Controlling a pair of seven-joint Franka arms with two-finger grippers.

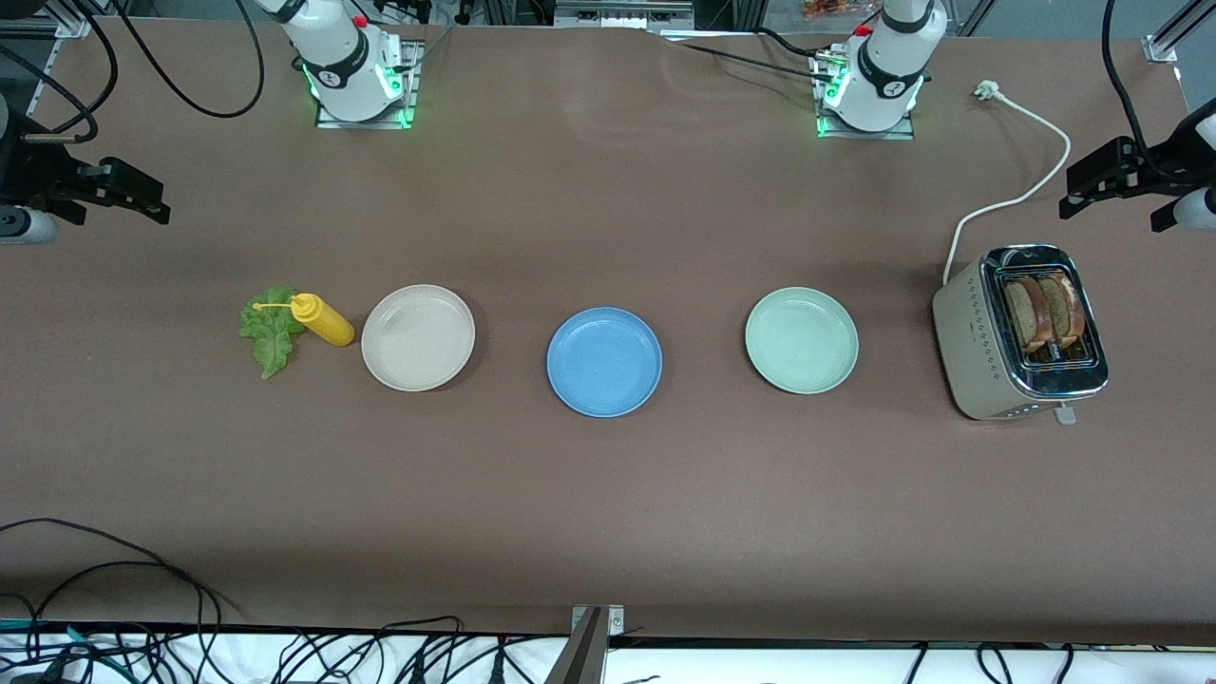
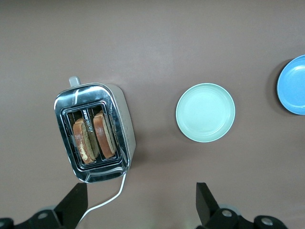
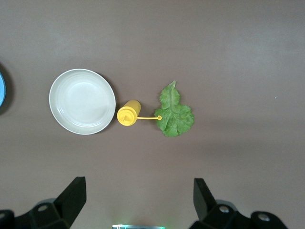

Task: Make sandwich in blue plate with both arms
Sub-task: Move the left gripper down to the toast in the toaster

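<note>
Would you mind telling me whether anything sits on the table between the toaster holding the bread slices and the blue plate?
Yes: the mint-green plate lies between the toaster with its bread slices and the blue plate. It is low and empty.

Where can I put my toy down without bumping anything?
Bare table lies between the blue plate and the mint plate, and everywhere nearer the front camera than the plates. It's crowded where lettuce, yellow bottle and cream plate bunch.

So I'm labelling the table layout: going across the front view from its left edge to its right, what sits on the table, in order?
Lettuce leaf → yellow squeeze bottle → cream-white plate → blue plate → mint-green plate → toaster holding two bread slices.
</note>
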